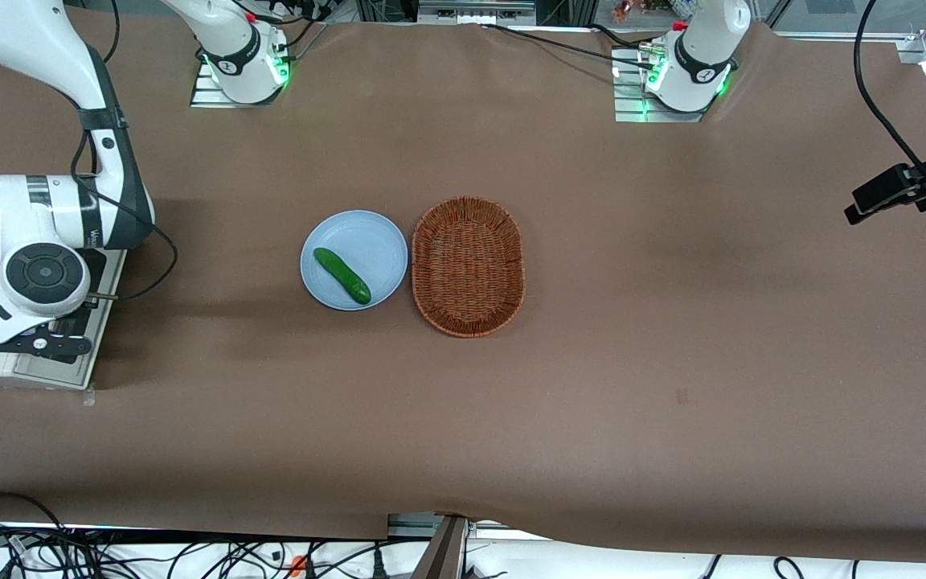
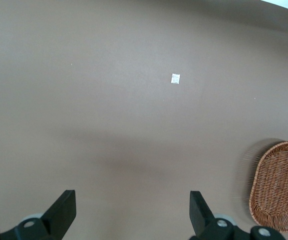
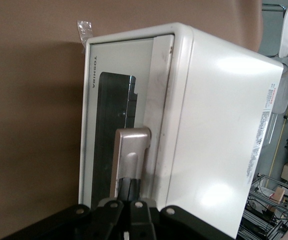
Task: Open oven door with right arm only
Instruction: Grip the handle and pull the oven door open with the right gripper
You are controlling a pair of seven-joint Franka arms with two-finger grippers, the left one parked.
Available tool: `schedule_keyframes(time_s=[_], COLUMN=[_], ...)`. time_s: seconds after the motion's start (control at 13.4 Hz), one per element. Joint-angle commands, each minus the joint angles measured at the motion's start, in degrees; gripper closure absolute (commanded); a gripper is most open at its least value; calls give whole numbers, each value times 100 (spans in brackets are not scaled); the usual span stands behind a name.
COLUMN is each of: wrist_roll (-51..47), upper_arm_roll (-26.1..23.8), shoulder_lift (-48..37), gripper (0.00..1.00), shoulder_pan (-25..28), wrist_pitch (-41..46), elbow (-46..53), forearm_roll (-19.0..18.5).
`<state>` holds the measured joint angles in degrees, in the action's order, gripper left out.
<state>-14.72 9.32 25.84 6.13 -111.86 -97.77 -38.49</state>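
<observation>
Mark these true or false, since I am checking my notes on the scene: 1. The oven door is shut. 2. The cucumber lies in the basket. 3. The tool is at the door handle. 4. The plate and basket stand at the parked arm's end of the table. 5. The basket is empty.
1. True: the oven door lies flush against the oven.
2. False: the cucumber lies on the blue plate; the basket stands beside it.
3. True: the tool is right at the handle.
4. False: they stand near the table's middle.
5. True: nothing lies in the basket.
</observation>
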Motion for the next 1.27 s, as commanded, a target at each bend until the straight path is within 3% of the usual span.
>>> schedule_keyframes(time_s=[0.0,0.45,1.19], wrist_roll=[-145,-944,-1297], upper_arm_roll=[61,9,-27], shoulder_lift=[-53,-18,386], gripper=[100,100,100], shoulder_pan=[2,256,609], wrist_pitch=[-152,-161,-573], elbow=[-199,-401,-410], forearm_roll=[-124,-71,166])
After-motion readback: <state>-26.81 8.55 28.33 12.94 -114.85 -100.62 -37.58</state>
